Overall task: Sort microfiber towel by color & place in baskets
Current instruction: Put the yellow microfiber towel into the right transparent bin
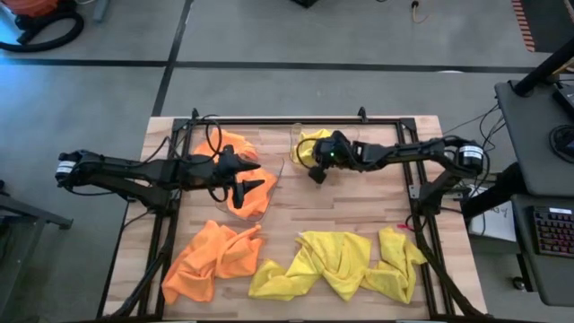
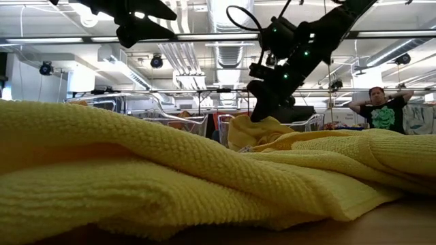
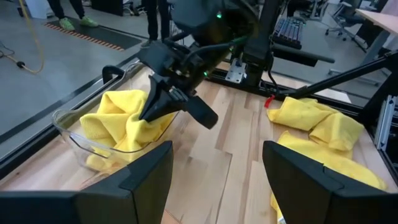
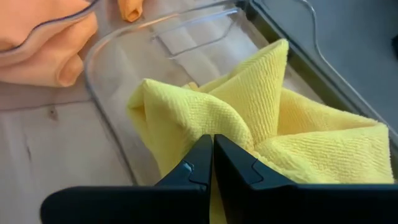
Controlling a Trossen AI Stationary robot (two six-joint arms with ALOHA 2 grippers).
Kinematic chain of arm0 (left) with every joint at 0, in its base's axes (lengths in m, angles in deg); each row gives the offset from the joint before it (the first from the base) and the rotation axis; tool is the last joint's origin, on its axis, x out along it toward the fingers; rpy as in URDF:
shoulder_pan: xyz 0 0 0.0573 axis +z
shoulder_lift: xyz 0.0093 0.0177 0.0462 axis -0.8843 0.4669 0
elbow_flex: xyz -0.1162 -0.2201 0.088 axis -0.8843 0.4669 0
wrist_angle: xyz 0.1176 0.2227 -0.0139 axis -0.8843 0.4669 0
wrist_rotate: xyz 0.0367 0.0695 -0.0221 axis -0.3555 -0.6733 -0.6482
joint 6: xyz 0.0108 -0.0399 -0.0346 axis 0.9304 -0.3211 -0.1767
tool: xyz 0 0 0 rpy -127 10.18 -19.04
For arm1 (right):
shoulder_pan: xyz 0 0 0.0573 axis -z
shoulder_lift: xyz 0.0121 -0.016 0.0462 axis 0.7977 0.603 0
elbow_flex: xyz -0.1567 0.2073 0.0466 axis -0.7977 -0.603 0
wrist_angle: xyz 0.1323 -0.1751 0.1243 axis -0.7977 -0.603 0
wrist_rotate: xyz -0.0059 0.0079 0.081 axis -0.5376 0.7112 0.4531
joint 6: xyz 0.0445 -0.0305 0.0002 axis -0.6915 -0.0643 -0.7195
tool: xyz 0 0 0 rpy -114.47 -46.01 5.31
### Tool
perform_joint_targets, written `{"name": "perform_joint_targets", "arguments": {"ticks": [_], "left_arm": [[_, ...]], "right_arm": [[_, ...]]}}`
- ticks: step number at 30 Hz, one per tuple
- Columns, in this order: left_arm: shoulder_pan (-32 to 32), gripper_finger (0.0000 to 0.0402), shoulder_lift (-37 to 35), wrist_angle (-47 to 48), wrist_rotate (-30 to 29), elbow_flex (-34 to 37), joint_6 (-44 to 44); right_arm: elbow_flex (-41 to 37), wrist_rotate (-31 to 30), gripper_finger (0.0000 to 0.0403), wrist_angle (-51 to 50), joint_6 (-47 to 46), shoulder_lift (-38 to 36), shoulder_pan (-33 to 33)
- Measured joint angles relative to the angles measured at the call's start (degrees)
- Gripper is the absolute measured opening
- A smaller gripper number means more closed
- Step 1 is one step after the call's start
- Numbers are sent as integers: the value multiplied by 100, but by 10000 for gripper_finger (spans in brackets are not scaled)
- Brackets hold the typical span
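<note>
We look straight down from overhead; low camera sits behind yellow towels (image 2: pixel 204 184) — both wrist views share the 12 o'clock basket (image 4: pixel 118 93).

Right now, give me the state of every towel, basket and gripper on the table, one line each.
Left gripper: open, empty, over the orange basket.
Right gripper: shut, empty, at the yellow basket's edge.
Orange basket: holds orange cloth.
Yellow basket: holds a crumpled yellow towel.
Loose orange towel: crumpled on the table.
Loose yellow towels: crumpled on the table.
</note>
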Motion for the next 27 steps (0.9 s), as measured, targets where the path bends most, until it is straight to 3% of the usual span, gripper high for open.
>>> {"name": "perform_joint_targets", "arguments": {"ticks": [9, 27], "left_arm": [[-1, 232, 2, -13, 0, 52, 0], [-2, 232, 5, -23, 2, 177, -63]], "right_arm": [[0, 1084, 13, 15, -502, -22, 540], [10, 1421, 13, 60, -656, 582, 693]]}}
